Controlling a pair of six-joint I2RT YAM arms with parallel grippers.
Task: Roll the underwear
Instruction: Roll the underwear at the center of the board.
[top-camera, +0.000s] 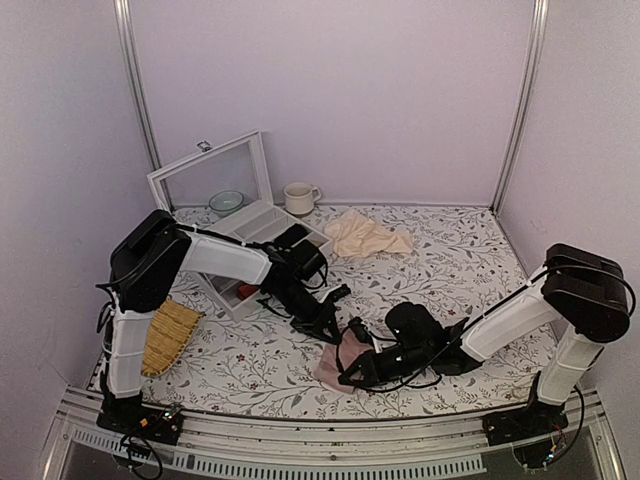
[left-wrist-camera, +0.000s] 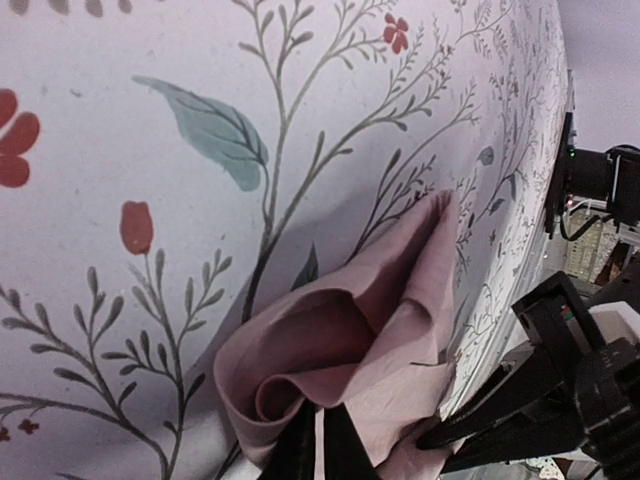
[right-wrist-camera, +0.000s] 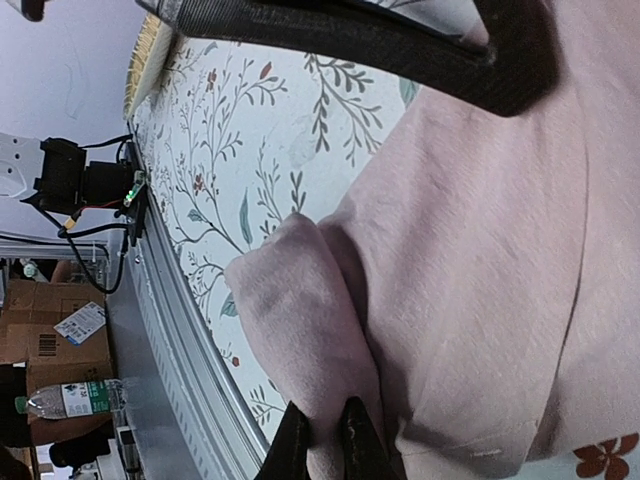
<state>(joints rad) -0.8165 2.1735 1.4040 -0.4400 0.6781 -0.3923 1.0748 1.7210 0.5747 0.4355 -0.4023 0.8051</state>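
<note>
Top view: two arms meet over the underwear (top-camera: 335, 362), a crumpled pink heap near the front edge of the flower-printed desk (top-camera: 450, 260), about midway between the bases. The left gripper (top-camera: 333, 328) comes down on its far side and the right gripper (top-camera: 352, 372) reaches in low from the right. Farther back lie a beige cloth (top-camera: 368, 237), a mug (top-camera: 298, 197), a bowl (top-camera: 226, 202) and an open white box (top-camera: 240, 225) with its lid (top-camera: 212, 168) raised. A woven basket (top-camera: 168, 335) rests by the left base.

Left wrist view: the left gripper (left-wrist-camera: 320, 447) is pinched nearly closed on a folded edge of the underwear (left-wrist-camera: 340, 340), whose pink cloth curls into a loose fold on the desk (left-wrist-camera: 150, 120).

Right wrist view: the right gripper (right-wrist-camera: 325, 437) is clamped narrowly on a raised fold of the underwear (right-wrist-camera: 480, 250). The rest of the cloth spreads flat over the desk (right-wrist-camera: 260, 150) beside its front rail (right-wrist-camera: 170, 340).
</note>
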